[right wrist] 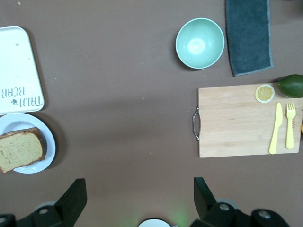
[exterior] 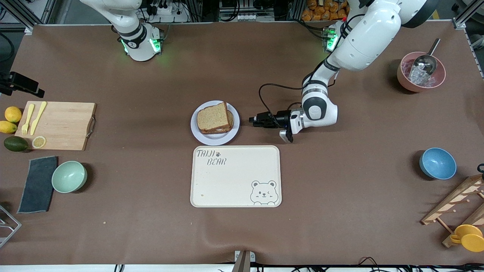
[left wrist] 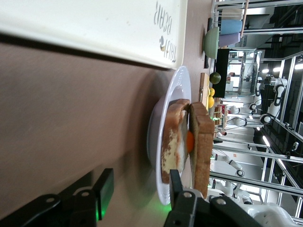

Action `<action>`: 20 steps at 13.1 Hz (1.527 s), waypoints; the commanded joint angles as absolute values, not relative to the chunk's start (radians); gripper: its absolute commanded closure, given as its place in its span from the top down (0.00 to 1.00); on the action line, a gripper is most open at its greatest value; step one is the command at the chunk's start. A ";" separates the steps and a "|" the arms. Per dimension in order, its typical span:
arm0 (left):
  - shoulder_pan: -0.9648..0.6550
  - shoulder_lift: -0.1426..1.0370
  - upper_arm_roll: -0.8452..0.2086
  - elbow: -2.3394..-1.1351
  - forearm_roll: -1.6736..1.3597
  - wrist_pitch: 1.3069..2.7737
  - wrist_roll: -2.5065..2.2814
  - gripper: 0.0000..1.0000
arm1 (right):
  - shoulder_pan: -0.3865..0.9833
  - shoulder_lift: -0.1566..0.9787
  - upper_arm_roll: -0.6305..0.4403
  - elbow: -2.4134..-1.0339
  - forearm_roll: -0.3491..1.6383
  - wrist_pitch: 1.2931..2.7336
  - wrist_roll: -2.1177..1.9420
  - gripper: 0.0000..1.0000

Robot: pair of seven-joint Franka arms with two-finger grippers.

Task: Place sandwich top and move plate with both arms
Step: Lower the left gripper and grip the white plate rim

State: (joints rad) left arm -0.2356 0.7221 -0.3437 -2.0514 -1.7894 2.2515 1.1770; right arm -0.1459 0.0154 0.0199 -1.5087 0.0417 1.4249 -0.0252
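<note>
**Front view: sandwich stacked on plate, my left gripper beside it**

Front view shows the sandwich top (exterior: 214,119) lying on the egg slice (left wrist: 171,144), both on the plate (exterior: 214,140), which sits just beside the bear tray (exterior: 236,176), farther from the camera. My left gripper (exterior: 252,121) is low beside the plate's rim toward the left arm's end, its fingers (left wrist: 175,181) parted and gripping nothing. My right gripper (right wrist: 137,201) waits high over the table, fingers spread wide and empty.
</note>
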 commanded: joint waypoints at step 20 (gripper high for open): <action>-0.351 0.857 -0.334 -1.884 -1.896 2.286 1.290 0.25 | -0.219 0.009 0.017 -1.546 0.050 1.503 -0.213 1.00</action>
State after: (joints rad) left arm -0.3286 0.8064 -0.3409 -1.9228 -1.8583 2.2665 1.2334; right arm -0.1826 0.0156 0.0057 -1.5294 0.0215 1.4985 -0.2152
